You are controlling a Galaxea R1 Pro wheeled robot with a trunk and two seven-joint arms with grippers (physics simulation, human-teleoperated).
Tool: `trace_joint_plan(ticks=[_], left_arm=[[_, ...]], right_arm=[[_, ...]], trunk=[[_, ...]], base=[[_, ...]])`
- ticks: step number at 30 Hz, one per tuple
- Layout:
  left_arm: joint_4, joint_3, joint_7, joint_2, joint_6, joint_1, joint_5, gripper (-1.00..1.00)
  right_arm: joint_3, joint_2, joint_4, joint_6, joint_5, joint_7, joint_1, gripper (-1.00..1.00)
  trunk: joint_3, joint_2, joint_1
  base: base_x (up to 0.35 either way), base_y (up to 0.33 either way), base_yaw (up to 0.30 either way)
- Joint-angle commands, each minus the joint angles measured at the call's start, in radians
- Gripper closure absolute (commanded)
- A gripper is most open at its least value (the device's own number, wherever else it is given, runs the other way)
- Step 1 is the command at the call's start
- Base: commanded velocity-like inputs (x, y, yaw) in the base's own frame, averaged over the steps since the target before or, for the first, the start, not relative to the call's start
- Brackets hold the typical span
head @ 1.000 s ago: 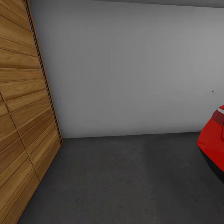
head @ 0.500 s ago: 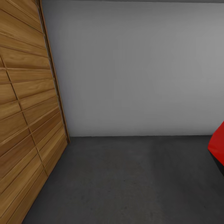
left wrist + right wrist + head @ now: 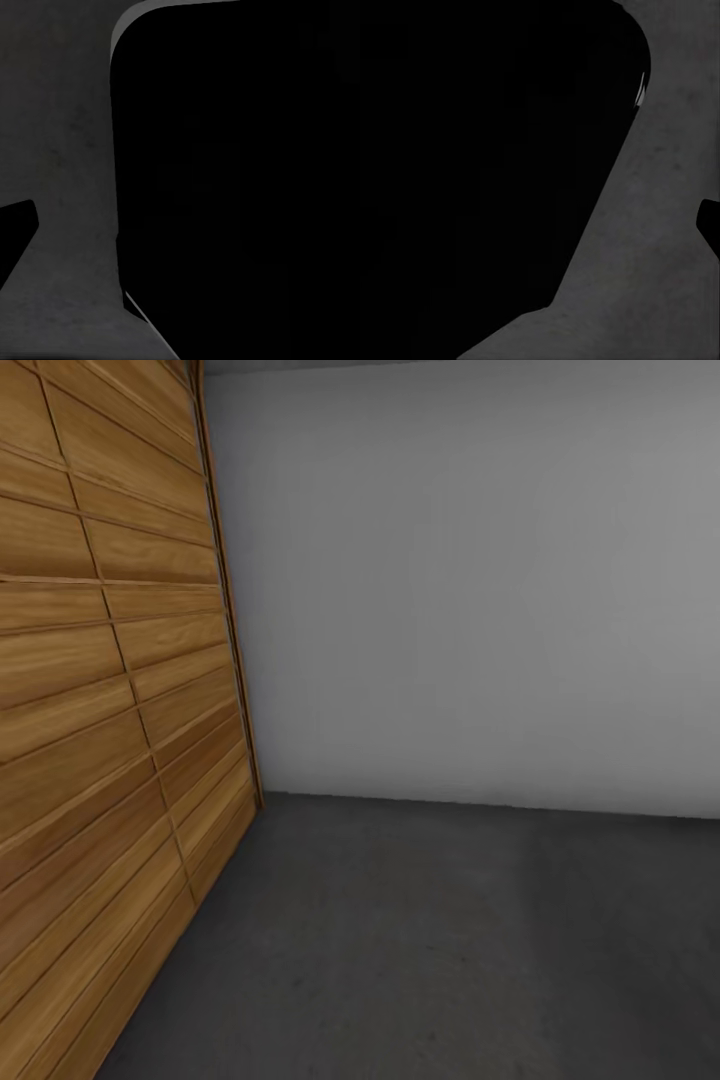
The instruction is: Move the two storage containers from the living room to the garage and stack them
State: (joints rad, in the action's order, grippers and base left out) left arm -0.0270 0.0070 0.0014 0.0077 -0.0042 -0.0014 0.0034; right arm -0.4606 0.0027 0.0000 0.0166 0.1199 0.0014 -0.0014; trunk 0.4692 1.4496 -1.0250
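Note:
I am in the garage, and the two storage containers are out of view, as is the living room. The head view faces a corner where the dark grey concrete floor (image 3: 430,940) meets a plain pale grey wall (image 3: 470,590). In the left wrist view, a black bulk of my own body (image 3: 240,180) hangs over the floor (image 3: 67,135), with a dark sliver (image 3: 15,232) at the picture's edge. The right wrist view has the same black bulk (image 3: 480,165), the floor (image 3: 660,247) and a dark sliver (image 3: 709,221). Neither sliver shows how the fingers stand.
A wooden plank door (image 3: 100,710) covers the left side of the head view and runs down to the floor. Its frame meets the grey wall in the corner (image 3: 255,790). Bare concrete stretches ahead and to the right.
The whole head view has swung: the plank door now takes up more of the left, and the red car has slid out past the right edge. This is camera motion.

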Motion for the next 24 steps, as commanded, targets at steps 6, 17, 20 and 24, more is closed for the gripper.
trace_joint_plan(ticks=[6,17,20,24], left_arm=[[-0.001,0.001,0.0,0.0,0.0,0.0,0.001,-1.0],[-0.002,0.001,0.0,0.0,0.0,0.0,0.001,-1.0],[-0.002,0.001,0.0,0.0,0.0,0.0,0.001,-1.0],[-0.002,0.001,0.0,0.0,0.0,0.0,0.001,-1.0]], right_arm=[[-0.009,0.0,0.0,0.001,0.01,0.001,0.0,-1.0],[-0.017,-0.003,0.0,0.003,0.001,-0.002,0.0,-1.0],[-0.02,-0.007,0.0,0.005,-0.001,-0.002,0.0,-1.0],[-0.021,-0.004,0.0,0.019,-0.003,-0.003,0.0,-1.0]], trunk=[[0.001,0.0,0.0],[0.001,0.0,0.0],[0.001,0.0,0.0],[0.001,0.0,0.0]], base=[[0.0,0.0,0.072],[0.0,0.0,0.007],[0.0,0.0,0.0],[0.0,0.0,0.0]])
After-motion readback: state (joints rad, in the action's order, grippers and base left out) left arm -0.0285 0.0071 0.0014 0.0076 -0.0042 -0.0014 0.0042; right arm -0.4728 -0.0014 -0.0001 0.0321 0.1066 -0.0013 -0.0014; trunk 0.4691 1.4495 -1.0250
